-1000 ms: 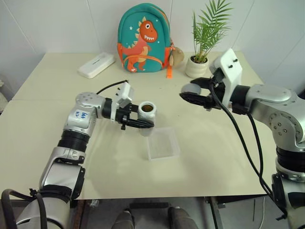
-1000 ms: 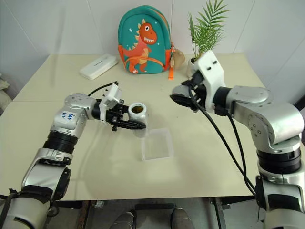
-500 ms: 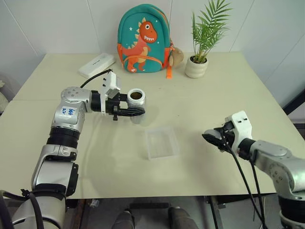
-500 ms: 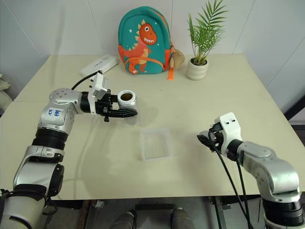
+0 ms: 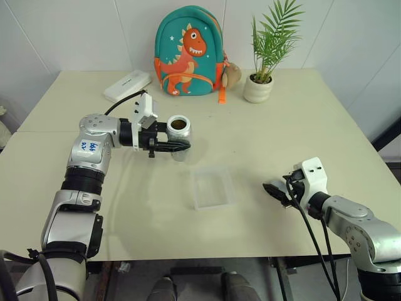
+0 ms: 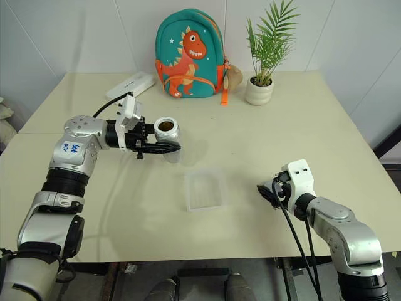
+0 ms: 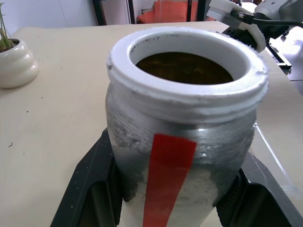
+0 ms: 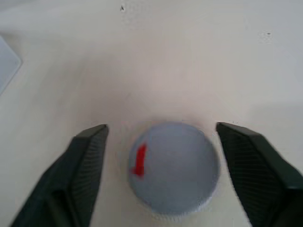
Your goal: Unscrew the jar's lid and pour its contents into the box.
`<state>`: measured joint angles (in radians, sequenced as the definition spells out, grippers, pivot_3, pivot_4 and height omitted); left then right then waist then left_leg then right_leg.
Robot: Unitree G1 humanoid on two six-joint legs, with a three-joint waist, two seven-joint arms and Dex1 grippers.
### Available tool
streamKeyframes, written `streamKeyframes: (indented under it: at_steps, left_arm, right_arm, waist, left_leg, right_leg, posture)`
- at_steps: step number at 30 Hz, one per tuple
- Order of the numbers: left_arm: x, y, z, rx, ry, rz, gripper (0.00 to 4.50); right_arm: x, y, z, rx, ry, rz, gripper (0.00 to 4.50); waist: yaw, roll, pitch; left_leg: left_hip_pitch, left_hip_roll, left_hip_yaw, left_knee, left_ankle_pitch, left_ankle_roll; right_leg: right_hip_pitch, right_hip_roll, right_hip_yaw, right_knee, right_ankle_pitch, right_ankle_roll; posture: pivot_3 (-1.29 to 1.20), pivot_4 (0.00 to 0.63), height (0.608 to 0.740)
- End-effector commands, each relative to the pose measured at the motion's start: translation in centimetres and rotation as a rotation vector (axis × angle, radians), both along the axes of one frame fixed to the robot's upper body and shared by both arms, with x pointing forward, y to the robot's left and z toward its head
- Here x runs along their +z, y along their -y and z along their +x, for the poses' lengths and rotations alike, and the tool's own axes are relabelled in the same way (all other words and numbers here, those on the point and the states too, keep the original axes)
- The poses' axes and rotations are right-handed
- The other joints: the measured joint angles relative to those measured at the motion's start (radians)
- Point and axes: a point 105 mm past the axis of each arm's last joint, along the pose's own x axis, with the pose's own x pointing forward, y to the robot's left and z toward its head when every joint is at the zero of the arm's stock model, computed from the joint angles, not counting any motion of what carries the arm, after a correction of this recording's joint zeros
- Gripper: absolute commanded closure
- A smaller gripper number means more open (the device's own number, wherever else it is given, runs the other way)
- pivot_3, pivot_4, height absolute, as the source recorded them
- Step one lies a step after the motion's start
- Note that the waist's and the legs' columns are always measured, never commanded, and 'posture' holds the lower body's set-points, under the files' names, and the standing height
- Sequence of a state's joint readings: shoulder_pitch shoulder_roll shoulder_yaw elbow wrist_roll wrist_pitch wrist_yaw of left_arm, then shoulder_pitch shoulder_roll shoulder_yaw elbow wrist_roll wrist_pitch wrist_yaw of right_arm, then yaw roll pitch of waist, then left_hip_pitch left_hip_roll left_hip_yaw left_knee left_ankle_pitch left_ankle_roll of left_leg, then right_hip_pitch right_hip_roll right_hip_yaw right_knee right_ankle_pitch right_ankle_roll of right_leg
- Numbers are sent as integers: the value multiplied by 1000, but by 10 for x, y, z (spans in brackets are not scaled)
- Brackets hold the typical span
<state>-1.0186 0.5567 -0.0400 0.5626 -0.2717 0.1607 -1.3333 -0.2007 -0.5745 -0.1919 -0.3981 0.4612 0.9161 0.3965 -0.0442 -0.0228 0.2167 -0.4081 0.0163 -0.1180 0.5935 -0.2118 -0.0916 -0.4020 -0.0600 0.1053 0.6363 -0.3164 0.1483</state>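
My left gripper (image 5: 182, 145) is shut on the jar (image 5: 179, 128) and holds it upright in the air, up and to the left of the box (image 5: 213, 187). The jar (image 7: 182, 142) is uncapped, with a pale rim and a red mark on its side; dark brown contents (image 7: 184, 68) lie inside. The clear box rests on the table. Low at the table's right, my right gripper (image 8: 161, 127) stands open. The grey lid (image 8: 175, 170), which has a small red mark, lies flat on the table between its fingers, touching neither.
A teal dinosaur backpack (image 5: 189, 50), a potted plant (image 5: 259, 88) and a flat white case (image 5: 127, 85) stand along the back of the table. The table's front edge (image 5: 207, 256) runs close below my right gripper.
My right arm dropped from mid-air to the table at the right and opened, leaving the lid lying on the table. My left gripper carried the jar a little left and up.
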Motion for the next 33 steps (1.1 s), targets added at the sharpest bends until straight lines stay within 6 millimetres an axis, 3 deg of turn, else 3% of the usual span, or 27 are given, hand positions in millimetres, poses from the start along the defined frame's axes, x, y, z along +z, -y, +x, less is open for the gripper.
streamKeyframes:
  at_steps: [1, 4, 6, 10, 12, 14, 16, 21, 26, 33]
  left_arm:
    - [20, 3, -2, -17, 80, -9, 2410]
    - [21, 4, -2, -20, 89, -9, 2410]
    - [24, 6, -1, -20, 116, -9, 2410]
    - [32, 14, 7, 20, 261, 6, 2410]
    - [32, 19, 11, 32, 338, 43, 2410]
    - [30, 22, 15, 41, 396, 68, 2410]
    - [30, 27, 17, 39, 450, 84, 2410]
    - [13, 54, 6, -110, 905, 306, 2410]
    - [6, 62, -7, -220, 1164, 384, 2410]
    - [15, 73, -8, -182, 1478, 439, 2410]
  right_arm:
    - [13, -3, -5, 34, 51, -28, 42]
    - [18, -2, -8, 42, 62, -39, 42]
    - [32, -7, -14, 106, 125, -60, 42]
    - [75, -24, -49, 353, 343, 34, 42]
    - [82, -35, -75, 510, 342, 99, 42]
    - [83, -37, -88, 580, 313, 126, 42]
    - [85, -34, -92, 593, 289, 132, 42]
    - [89, -24, -105, 619, 245, 124, 42]
    - [88, -18, -98, 556, 265, 102, 42]
    - [82, -25, -90, 551, 266, 111, 42]
  waist:
    - [1, 0, 0]
    - [1, 0, 0]
    - [3, 0, 0]
    - [12, 0, 0]
    - [16, 0, 0]
    - [16, 0, 0]
    - [15, 0, 0]
    - [20, -1, 0]
    - [15, -1, 0]
    - [19, -1, 0]
  left_leg:
    - [0, 0, 0, 0, 0, 0]
    - [0, 0, 0, 0, 0, 0]
    - [0, 0, 0, 0, 0, 0]
    - [0, 0, 0, 0, 0, 0]
    - [0, 0, 0, 0, 0, 0]
    - [1, 0, 0, 0, 0, 0]
    - [2, 0, 0, 1, 0, 0]
    - [2, 0, 0, 3, 0, 1]
    - [2, 0, 1, 3, 0, 1]
    - [2, -1, 1, 4, 0, 1]
  right_leg:
    - [0, 0, 0, 0, 0, 0]
    - [0, 0, 0, 0, 0, 0]
    - [0, 0, 0, 0, 0, 0]
    - [0, 0, 0, 0, 0, 0]
    - [1, 0, 0, -1, 0, 1]
    - [4, 0, 0, -3, 0, 1]
    - [7, 0, 0, -5, 1, 2]
    - [9, 0, 0, -9, 3, 3]
    - [8, 0, 1, -9, 3, 3]
    - [9, 0, 2, -9, 4, 5]
  posture:
    - [0, 150, 740]
    - [0, 150, 740]
    - [0, 150, 740]
    - [0, 150, 740]
    - [0, 150, 740]
    - [0, 150, 740]
    - [0, 150, 740]
    - [0, 150, 740]
    - [0, 150, 740]
    - [0, 150, 740]
